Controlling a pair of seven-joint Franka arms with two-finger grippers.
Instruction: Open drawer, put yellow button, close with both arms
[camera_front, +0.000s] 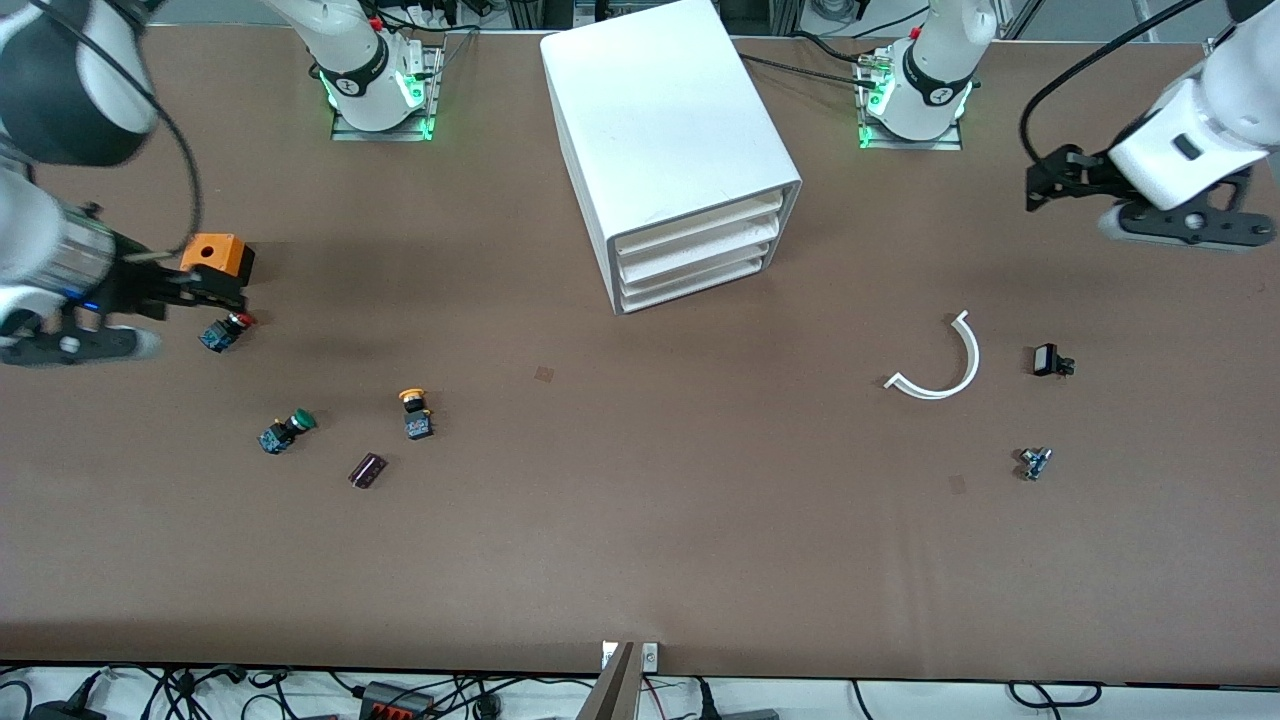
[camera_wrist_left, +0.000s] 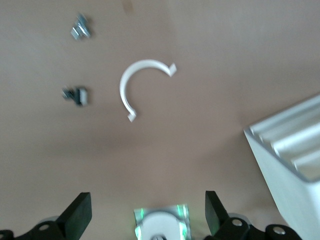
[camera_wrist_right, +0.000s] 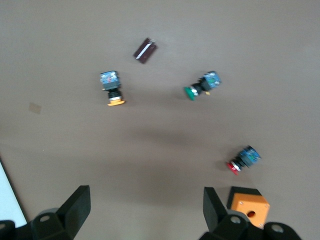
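Note:
The white cabinet (camera_front: 670, 150) stands mid-table between the arm bases, and its uppermost drawer (camera_front: 697, 228) is shut like the two below it. The yellow button (camera_front: 414, 410) lies on its side on the table toward the right arm's end; it also shows in the right wrist view (camera_wrist_right: 112, 90). My right gripper (camera_front: 215, 292) is open and empty, over the table by the orange box, apart from the yellow button; its fingers frame bare table (camera_wrist_right: 147, 212). My left gripper (camera_front: 1045, 185) is open and empty, over the left arm's end of the table (camera_wrist_left: 148, 215).
An orange box (camera_front: 215, 255), a red-capped button (camera_front: 225, 330), a green-capped button (camera_front: 287, 430) and a small dark piece (camera_front: 367, 470) lie around the yellow button. A white curved strip (camera_front: 945, 365), a small black part (camera_front: 1050, 360) and a small metal part (camera_front: 1035, 462) lie toward the left arm's end.

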